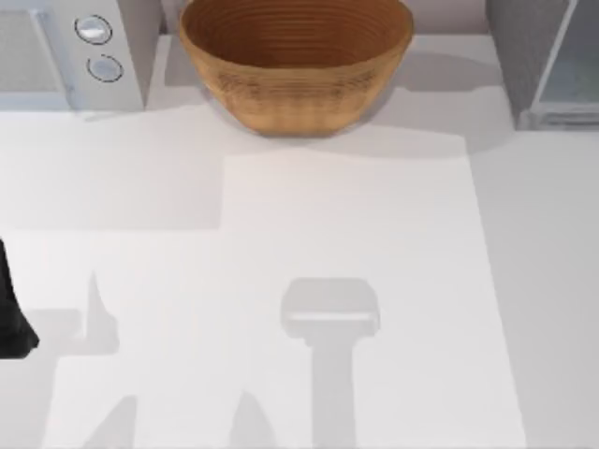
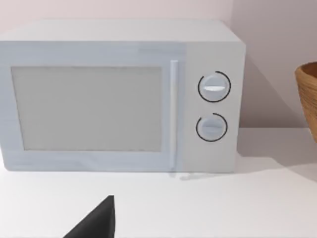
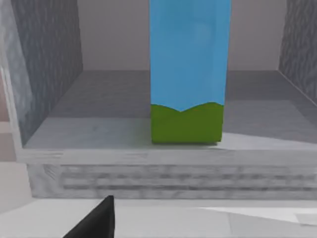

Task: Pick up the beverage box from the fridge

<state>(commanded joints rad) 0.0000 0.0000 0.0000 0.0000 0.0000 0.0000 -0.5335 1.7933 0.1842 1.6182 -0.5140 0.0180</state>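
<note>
1. Carton first: the beverage box (image 3: 189, 72) stands upright on the floor of the fridge (image 3: 47, 74), sky-blue above and green at its base; its base sits close to the front lip of the shelf; the dark-grey speckled walls rise on either side of it, well apart from its sides; its top runs past the edge of the right wrist view.
2. Right gripper (image 3: 94, 223): one dark finger tip shows at the near edge of the right wrist view, in front of the fridge's ribbed front sill and apart from the box; whether its jaws are apart or together I cannot tell.
3. Seen from above, the fridge (image 1: 533, 56) is at the far right corner of the table (image 1: 356, 243), its light-framed front facing the table's near side.
4. Left arm (image 1: 11, 313): a dark piece of it sits at the left edge of the top view, low on the table's left side.
5. Left gripper (image 2: 96, 223): a dark finger tip shows in the left wrist view, facing the microwave (image 2: 119, 96) and apart from it; the state of its jaws cannot be told.
6. Microwave from above (image 1: 75, 47): far left corner, two round knobs one over the other beside its door.
7. Brown ribbed bowl (image 1: 296, 61): at the back middle of the table, between microwave and fridge; its rim also edges into the left wrist view (image 2: 308, 96).
</note>
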